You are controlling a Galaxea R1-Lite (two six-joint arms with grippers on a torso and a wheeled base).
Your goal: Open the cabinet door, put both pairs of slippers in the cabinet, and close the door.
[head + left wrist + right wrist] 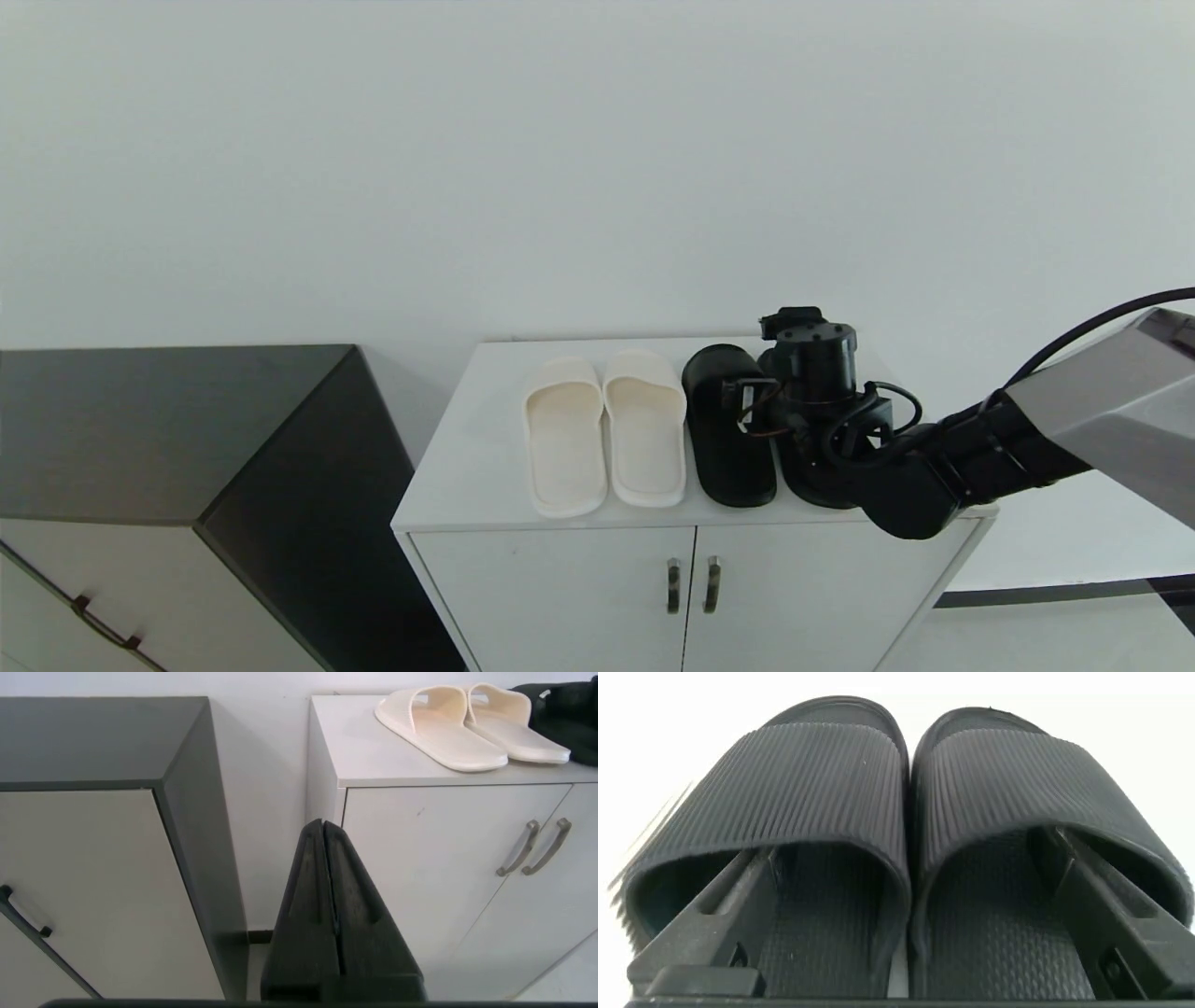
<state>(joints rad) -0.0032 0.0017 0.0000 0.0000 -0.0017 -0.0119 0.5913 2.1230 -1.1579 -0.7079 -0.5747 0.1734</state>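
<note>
A pair of black slippers point(728, 431) point(906, 793) stands on the right of the white cabinet's top point(467, 467), toes toward the wall. A pair of white slippers point(605, 434) point(472, 723) lies just left of them. My right gripper point(794, 420) point(910, 868) is open, one finger point(729, 905) inside each black slipper under its strap, the slippers' inner sides between them. Both cabinet doors are closed, their handles point(689, 585) point(534, 847) side by side. My left gripper point(324, 835) is shut on nothing, low in front of the cabinet's left side.
A dark-topped cabinet point(140, 429) point(93, 756) with a light front stands to the left of the white one, a narrow gap between them. A plain wall runs behind both.
</note>
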